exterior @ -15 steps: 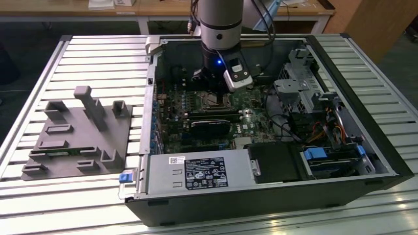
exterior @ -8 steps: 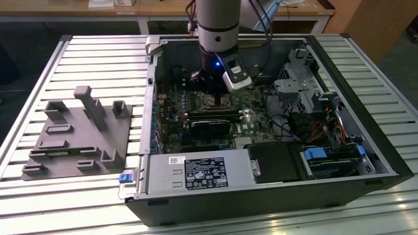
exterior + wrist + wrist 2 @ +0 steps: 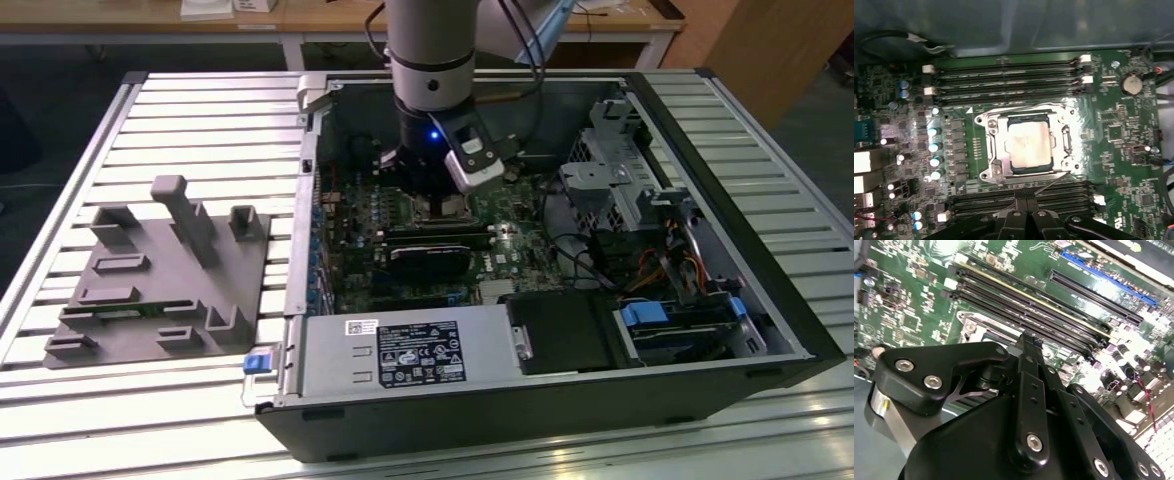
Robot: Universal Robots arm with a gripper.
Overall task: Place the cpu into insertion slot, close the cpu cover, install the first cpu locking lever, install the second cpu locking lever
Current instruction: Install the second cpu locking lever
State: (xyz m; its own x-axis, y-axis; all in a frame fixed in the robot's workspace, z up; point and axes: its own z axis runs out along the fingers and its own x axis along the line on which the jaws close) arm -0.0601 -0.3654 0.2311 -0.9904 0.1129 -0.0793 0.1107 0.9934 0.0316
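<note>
The small pale tan-silver square cpu (image 3: 1026, 146) already lies flat in the silvery-rimmed square insertion slot (image 3: 990, 131), with the thin silvery metal cpu cover (image 3: 999, 161) seemingly down around it; whether both locking levers are latched I cannot tell. The black gripper (image 3: 1026, 204) hovers just beside the slot, over the long black memory slots (image 3: 1004, 80) that flank it, its fingers pressed together and holding nothing, in the open black computer case (image 3: 747, 240).
</note>
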